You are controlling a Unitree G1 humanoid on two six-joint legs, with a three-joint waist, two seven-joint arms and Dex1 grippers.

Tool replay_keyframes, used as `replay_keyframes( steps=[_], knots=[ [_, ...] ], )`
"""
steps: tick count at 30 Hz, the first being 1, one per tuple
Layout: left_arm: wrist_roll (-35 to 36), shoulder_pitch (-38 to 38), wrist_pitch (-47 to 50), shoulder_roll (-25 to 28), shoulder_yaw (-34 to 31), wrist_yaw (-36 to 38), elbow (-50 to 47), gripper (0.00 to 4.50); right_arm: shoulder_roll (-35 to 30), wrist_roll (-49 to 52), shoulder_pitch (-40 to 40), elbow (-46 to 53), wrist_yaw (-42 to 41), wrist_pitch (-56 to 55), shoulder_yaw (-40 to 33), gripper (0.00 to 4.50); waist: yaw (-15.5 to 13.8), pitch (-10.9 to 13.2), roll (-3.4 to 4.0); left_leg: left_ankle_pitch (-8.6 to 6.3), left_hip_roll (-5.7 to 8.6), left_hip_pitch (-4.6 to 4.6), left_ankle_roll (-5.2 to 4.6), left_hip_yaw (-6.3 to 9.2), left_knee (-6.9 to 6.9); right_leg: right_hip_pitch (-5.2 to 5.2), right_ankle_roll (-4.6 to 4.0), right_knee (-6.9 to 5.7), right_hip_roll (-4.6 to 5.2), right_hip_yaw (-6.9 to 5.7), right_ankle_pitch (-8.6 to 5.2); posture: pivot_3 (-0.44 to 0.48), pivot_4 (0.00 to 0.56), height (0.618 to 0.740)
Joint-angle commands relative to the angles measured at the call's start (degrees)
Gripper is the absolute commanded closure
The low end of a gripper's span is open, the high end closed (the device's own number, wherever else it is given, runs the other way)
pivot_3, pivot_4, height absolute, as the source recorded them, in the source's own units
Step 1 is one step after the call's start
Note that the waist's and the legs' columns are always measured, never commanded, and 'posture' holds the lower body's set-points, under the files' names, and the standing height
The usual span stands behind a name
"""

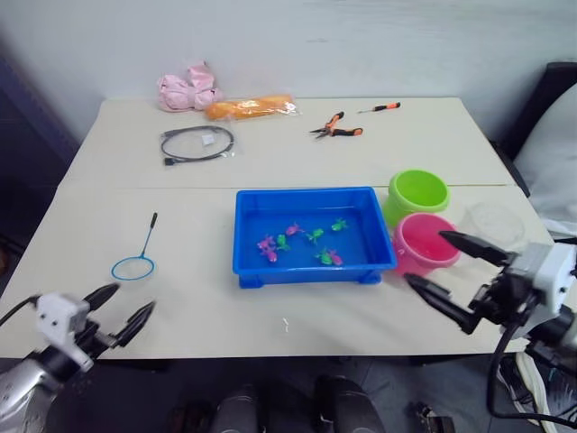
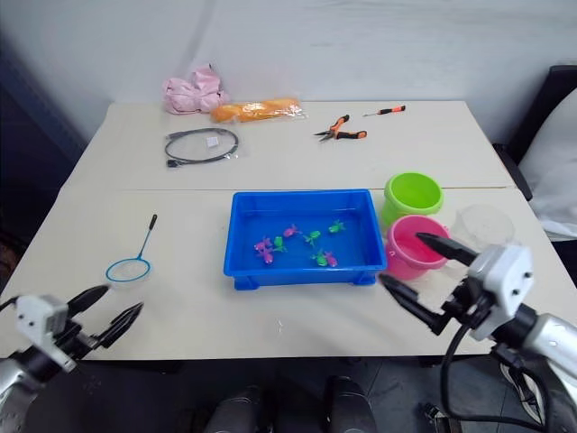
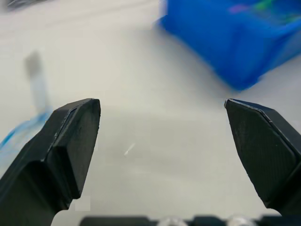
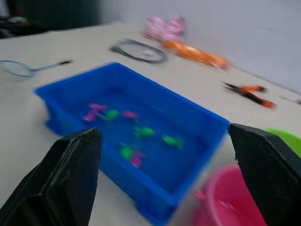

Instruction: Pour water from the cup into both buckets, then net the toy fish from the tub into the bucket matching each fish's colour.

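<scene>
Left gripper [image 1: 124, 310] fingers spread apart, holding nothing, hovering at the near left table edge. Right gripper [image 1: 451, 271] also wide apart, empty, at the near right edge, its upper finger reaching over the pink bucket [image 1: 425, 244].

Net [image 1: 138, 256] lies flat on the table [image 1: 108, 180] just beyond the left gripper, hoop nearest, black handle pointing away. Nothing between them.

Tub [image 1: 309, 234] sits between the two grippers, slightly beyond both, closer to the right one. Toy fish [image 1: 297, 244], pink and green, scattered in the tub's water.

Pink bucket just beside the right gripper, touching the tub's right side. Green bucket [image 1: 417, 194] right behind the pink one, apparently touching it. Cup [image 1: 494, 223] stands beyond the right gripper, on its outer side, near the pink bucket; pink bucket does not block it.

Far side of table, well apart from both grippers: coiled black cable [image 1: 197, 142], pliers [image 1: 335, 127] with orange handles, small screwdriver [image 1: 380, 107], orange bag [image 1: 250, 107], pink cloth [image 1: 187, 89].
</scene>
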State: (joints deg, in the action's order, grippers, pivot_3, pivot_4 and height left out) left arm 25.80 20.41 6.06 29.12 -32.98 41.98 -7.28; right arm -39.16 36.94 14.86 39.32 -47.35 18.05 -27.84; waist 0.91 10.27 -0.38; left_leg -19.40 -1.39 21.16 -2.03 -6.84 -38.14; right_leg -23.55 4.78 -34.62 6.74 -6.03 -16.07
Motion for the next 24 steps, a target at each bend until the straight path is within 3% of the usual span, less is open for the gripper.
replay_keyframes(
  steps=[1, 8, 10, 13, 15, 18, 21, 24],
  knots=[
    [-2.2, 2.0, 1.4, -3.5, -8.3, -13.7, 1.7, 0.00, 0.0, -4.8, -3.1, -3.4, -9.1, -10.6, 8.3, 0.04, -1.3, 0.0, -0.16, -0.03, 0.00, 0.01, 0.01, 0.00, 0.00, 0.00, -0.01, 0.03, 0.01, -0.01, 0.00, 0.000, 0.150, 0.740],
    [-0.1, 2.9, 5.9, -6.8, -11.2, -22.4, -5.2, 0.00, 1.3, -7.9, -9.7, -15.2, -16.6, -21.9, 14.8, 0.04, -1.2, -0.1, -0.30, -0.02, 0.00, 0.06, 0.04, 0.04, -0.03, 0.06, -0.05, 0.21, 0.09, -0.12, 0.02, 0.000, 0.150, 0.740],
    [0.4, 0.4, 8.6, -5.2, -10.2, -23.8, -7.8, 0.00, 1.6, -8.3, -11.6, -17.2, -17.0, -23.1, 15.8, 0.04, -1.3, -0.1, -0.30, -0.06, -0.01, 0.06, 0.11, 0.04, -0.04, 0.06, -0.05, 0.21, 0.09, -0.13, 0.02, 0.000, 0.150, 0.740],
    [-0.2, -4.1, 16.8, 1.2, -6.8, -23.6, -9.2, 0.00, 1.7, -8.8, -13.0, -19.3, -17.6, -24.7, 16.7, 0.04, -2.0, -0.1, -0.29, -0.08, -0.03, 0.04, 0.16, 0.07, -0.04, 0.03, -0.12, 0.06, 0.08, -0.18, -0.02, 0.000, 0.150, 0.740],
    [1.9, -9.9, 27.6, 6.1, -4.7, -25.1, -7.5, 0.00, 1.7, -9.1, -13.7, -19.5, -17.1, -24.8, 17.0, 0.04, -2.2, -0.1, -0.24, 0.04, -0.03, 0.02, 0.35, 0.07, -0.04, -0.01, -0.20, -0.08, 0.08, -0.20, -0.06, 0.000, 0.150, 0.740],
    [0.3, -20.9, 35.4, 11.6, 0.1, -27.0, -1.9, 0.00, 1.1, -7.7, -13.6, -16.4, -15.5, -22.9, 16.8, 0.04, -2.2, -0.1, -0.21, 0.17, -0.03, -0.01, 0.33, 0.05, -0.04, -0.03, -0.22, -0.19, 0.07, -0.19, -0.07, 0.000, 0.150, 0.740],
    [-0.5, -29.1, 39.3, 12.8, 4.1, -27.1, 4.5, 0.00, 0.4, -7.0, -13.0, -13.0, -13.8, -20.9, 16.4, 0.04, -2.1, -0.1, -0.20, 0.23, -0.04, 0.02, 0.34, 0.03, -0.03, -0.05, -0.22, -0.30, 0.01, -0.23, -0.07, 0.000, 0.150, 0.740],
    [-6.0, -39.5, 37.0, 12.4, 13.5, -25.3, 17.8, 0.00, -0.1, -7.6, -10.9, -9.4, -11.2, -19.3, 15.2, 0.04, -2.2, -0.1, -0.20, 0.21, -0.03, 0.02, 0.35, -0.05, -0.02, -0.04, -0.18, -0.42, -0.08, -0.25, -0.05, 0.000, 0.150, 0.740]
  ],
)
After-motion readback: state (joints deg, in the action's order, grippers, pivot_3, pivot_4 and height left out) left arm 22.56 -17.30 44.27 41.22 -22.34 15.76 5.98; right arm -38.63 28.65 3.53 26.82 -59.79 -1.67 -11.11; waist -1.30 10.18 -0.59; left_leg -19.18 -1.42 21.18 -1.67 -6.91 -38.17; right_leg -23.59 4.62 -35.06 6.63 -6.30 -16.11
